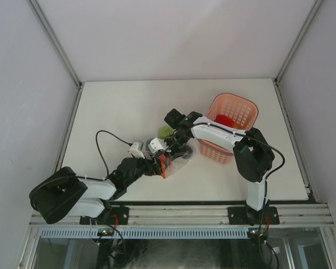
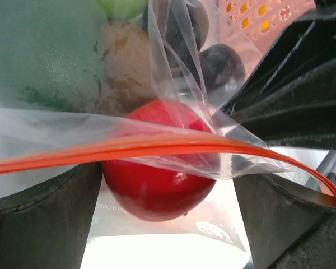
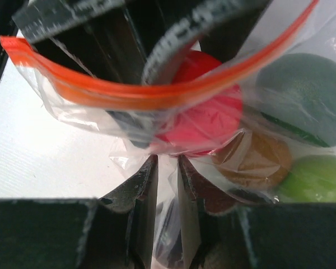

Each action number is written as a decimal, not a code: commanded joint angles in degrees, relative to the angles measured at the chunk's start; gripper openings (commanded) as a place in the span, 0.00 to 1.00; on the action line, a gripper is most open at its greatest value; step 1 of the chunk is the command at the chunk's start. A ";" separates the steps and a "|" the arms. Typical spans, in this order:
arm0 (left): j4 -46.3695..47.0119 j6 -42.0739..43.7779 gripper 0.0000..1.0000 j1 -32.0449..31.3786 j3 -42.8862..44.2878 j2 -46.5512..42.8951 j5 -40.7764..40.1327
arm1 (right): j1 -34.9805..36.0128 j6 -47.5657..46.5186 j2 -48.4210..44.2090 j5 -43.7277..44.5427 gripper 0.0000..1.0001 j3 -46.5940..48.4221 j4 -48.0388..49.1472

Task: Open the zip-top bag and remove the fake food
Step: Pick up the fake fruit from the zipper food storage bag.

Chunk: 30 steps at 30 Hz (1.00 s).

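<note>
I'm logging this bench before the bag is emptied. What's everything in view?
clear zip-top bag with orange-red zip strip: one, clear, mid-table between the grippers
round red plastic fruit: one, red, in the bag behind the strip
large dark green plastic piece: one, dark green, in the bag
brown plastic piece: one, brown, beside the dark green one
light green plastic piece: one, light green, by the brown one
blackish round plastic pieces: two, blackish, in the bag toward the basket
pink plastic lattice basket: one, pink, right of the bag
red item: one, red, inside the basket
white table: one, white, under everything
left gripper: one, black, open at the zip edge
right gripper: one, black, shut on the bag's film
</note>
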 commanded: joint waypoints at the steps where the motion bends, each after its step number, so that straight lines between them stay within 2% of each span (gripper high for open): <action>1: 2.43 -1.74 1.00 0.33 3.53 2.25 -2.65 | 0.01 1.60 1.05 -5.06 0.20 1.30 0.37; 4: 2.40 -2.98 0.97 0.33 4.07 3.62 -3.54 | 0.01 1.94 1.53 -5.42 0.19 1.49 0.41; 9: 2.14 -4.41 0.77 0.33 4.48 5.36 -4.34 | -0.48 3.04 1.85 -5.21 0.18 1.76 0.85; 14: 1.20 -4.42 0.48 0.46 3.68 4.17 -4.26 | -1.16 4.83 1.74 -3.15 0.18 1.27 2.31; 16: -0.40 -4.12 0.43 0.63 3.23 2.36 -4.13 | -1.22 6.40 1.73 -0.84 0.18 0.94 3.66; 25: -14.16 -1.18 0.45 1.70 2.17 -9.11 -2.54 | -1.61 11.08 3.36 6.74 0.18 1.38 7.25; 30: -21.53 -0.14 0.52 2.86 1.61 -13.52 -2.64 | -1.42 11.84 4.04 7.52 0.17 2.02 7.46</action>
